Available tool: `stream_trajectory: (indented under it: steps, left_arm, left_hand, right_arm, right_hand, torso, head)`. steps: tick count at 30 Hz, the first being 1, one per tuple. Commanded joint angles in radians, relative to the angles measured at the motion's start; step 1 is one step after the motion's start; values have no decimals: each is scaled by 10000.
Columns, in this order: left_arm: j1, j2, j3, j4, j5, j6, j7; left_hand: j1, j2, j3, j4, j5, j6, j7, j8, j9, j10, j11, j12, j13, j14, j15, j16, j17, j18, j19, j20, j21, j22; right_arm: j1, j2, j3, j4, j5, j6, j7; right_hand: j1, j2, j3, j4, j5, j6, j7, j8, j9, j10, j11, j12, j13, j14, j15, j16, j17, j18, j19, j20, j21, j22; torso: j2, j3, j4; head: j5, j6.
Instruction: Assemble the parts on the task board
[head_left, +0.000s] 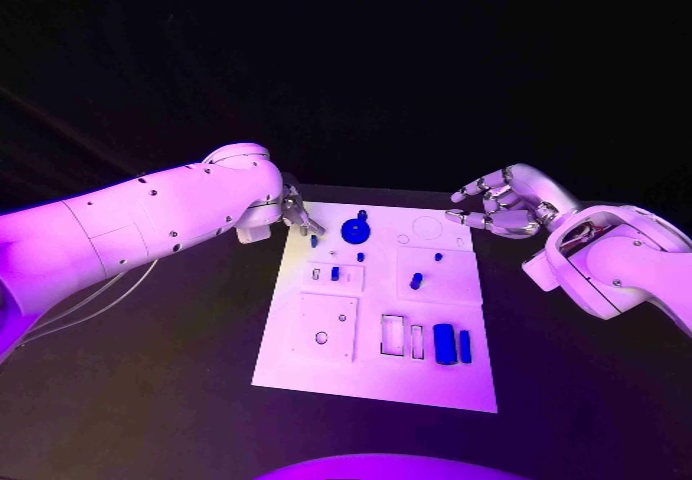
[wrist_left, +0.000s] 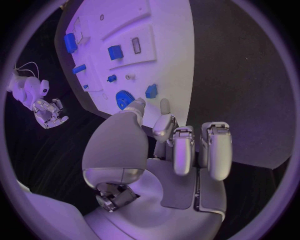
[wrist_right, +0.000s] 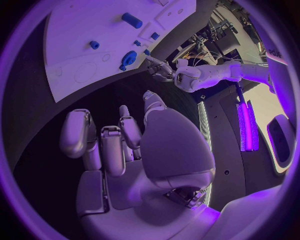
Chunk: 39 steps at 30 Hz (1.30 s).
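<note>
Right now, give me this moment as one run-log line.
left hand: open, at task board far left corner, near blue gear | right hand: empty, fingers curled, beyond far right corner | parts: on board

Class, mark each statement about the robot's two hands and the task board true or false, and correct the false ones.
1. The left hand is at the far left corner of the task board. True.
2. The right hand holds a blue part. False: it holds nothing and hangs beyond the board's far right corner.
3. A round blue gear lies at the far end of the board. True.
4. The board lies on a white table. False: the table is black.
5. Two long blue parts lie side by side toward the board's near right. True.
</note>
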Motion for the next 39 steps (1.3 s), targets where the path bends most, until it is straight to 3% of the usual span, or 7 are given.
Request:
stream_trajectory:
  steps: [1,18,39]
  left_arm:
    - [-4,33,2,55,152,200,123]
    - [-7,44,-5,75,174,398,101]
    - [-21,80,-8,12,315,395,142]
  left_hand:
    - [15,75,-74,9,57,15,61,-71,-21,-49,28,-6,12,1052,63,25,2627,-148,1038,49,24,2635]
    - [174,175,-35,-16,61,105,53,-142,-141,-52,23,-4,-2,1052,67,25,2627,-148,1038,69,24,2635]
    - [831,561,287,-56,53,265,31,-302,-410,-46,1,38,0,1052,54,25,2627,-148,1038,71,24,2635]
  right_arm:
    - [-6,11,1,4,-43,61,80]
    - [-6,29,1,-3,-43,73,79]
    - [-7,77,1,-36,-42,84,100]
  right_hand:
    - [-105,12,-46,-17,56,-2,-30,68,-16,-3,-50,-13,-3,675,-69,-63,1185,192,-16,-74,-38,-5]
    - [-102,31,-43,-22,66,0,-32,76,-16,7,-52,0,6,675,-71,-66,1182,189,-6,-76,-28,5]
    - [-96,43,-39,-27,72,3,-34,82,-16,12,-54,7,10,676,-72,-65,1185,190,-6,-76,-35,2]
  torso:
    - [-1,5,0]
    - [1,5,-3]
    - [1,7,-2]
  head:
    - [13,-8]
    - [-2,-34]
    - [-4,-88]
